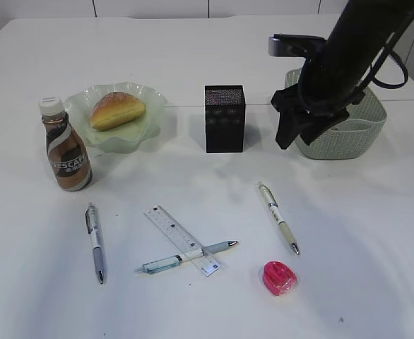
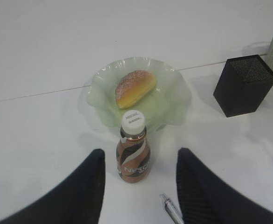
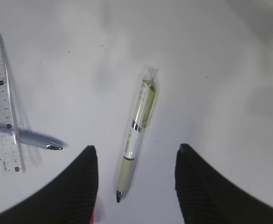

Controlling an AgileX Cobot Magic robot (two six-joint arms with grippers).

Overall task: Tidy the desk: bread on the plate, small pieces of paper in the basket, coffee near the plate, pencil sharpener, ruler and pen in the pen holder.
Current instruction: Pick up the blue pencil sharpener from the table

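While nothing is held yet, risk sits mostly in the pen picks.

Desk (image 1: 376, 233): white, fills every frame. Basket (image 1: 366, 131) upper right of exterior view, partly behind the right arm; can't see any paper in it or on the desk. Plate (image 1: 145, 99) upper left, bread (image 1: 116, 110) already on it. Coffee (image 1: 66, 152) bottle upright just left of the plate, so probably done. Pen holder (image 1: 225, 119) centre top, looks empty.

Left gripper (image 2: 141, 186): jaws apart, empty, high up and well short of the coffee, pointing towards it. If it drops from here it comes down clear of the bottle.

Right gripper (image 3: 135, 186): jaws wide, empty, still high, not yet around the green pen (image 3: 137, 140) lower centre of its view. Pen lies nearly parallel to the finger faces; closing down at the pen would grip it across the barrel.

Ruler (image 1: 184, 240) lower centre, crossed with the blue pen (image 1: 186, 257); grabbing either drags the other. Grey pen (image 1: 95, 242) lower left, clear. Pencil sharpener (image 1: 279, 277) lower right, near the green pen's tip; may get bumped.
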